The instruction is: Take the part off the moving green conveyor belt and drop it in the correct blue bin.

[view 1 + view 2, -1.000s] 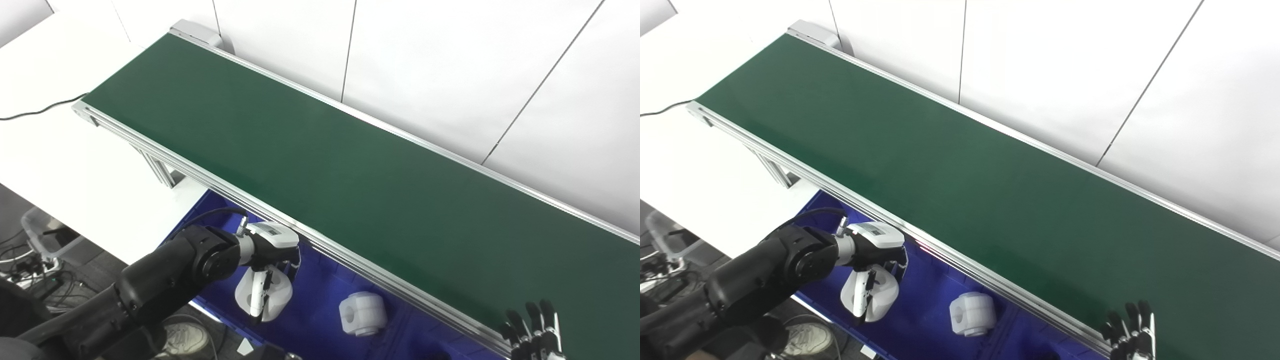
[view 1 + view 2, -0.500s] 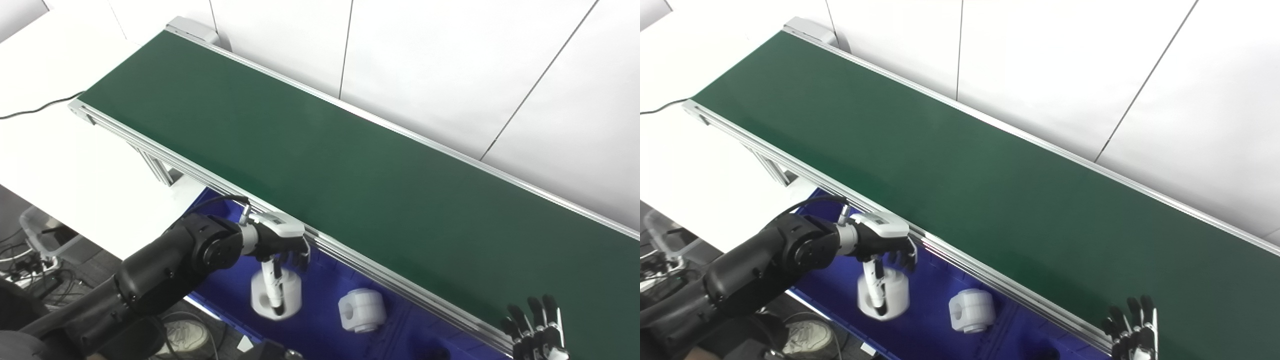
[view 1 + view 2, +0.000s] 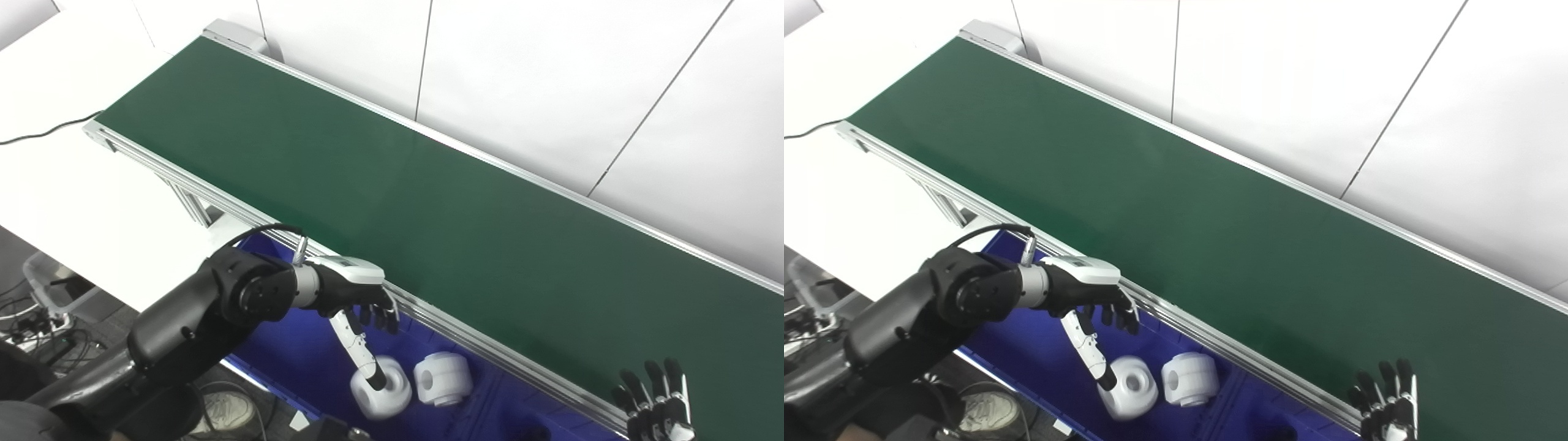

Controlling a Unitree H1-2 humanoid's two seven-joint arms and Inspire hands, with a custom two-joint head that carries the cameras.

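Observation:
The green conveyor belt [image 3: 398, 202] runs diagonally from far left to near right with no part on it. Below its near rail sits the blue bin [image 3: 288, 355]. Two white round parts with centre holes lie in it side by side: one [image 3: 380, 389] on the left, another [image 3: 442, 378] on the right. My left hand [image 3: 355, 300] hovers over the bin by the rail, open and holding nothing. Its thumb points down, and its tip overlaps the left part in view. My right hand [image 3: 654, 404] stands at the bottom right edge, fingers spread upward, open.
A white table [image 3: 73, 202] with a black cable [image 3: 49, 131] lies left of the belt. White wall panels stand behind the belt. On the floor at lower left are cables, a clear box and a shoe [image 3: 229, 413].
My left hand has opened and let go of the white part. The part dropped into the bin and rolled right, up against the other part. The right hand stays put.

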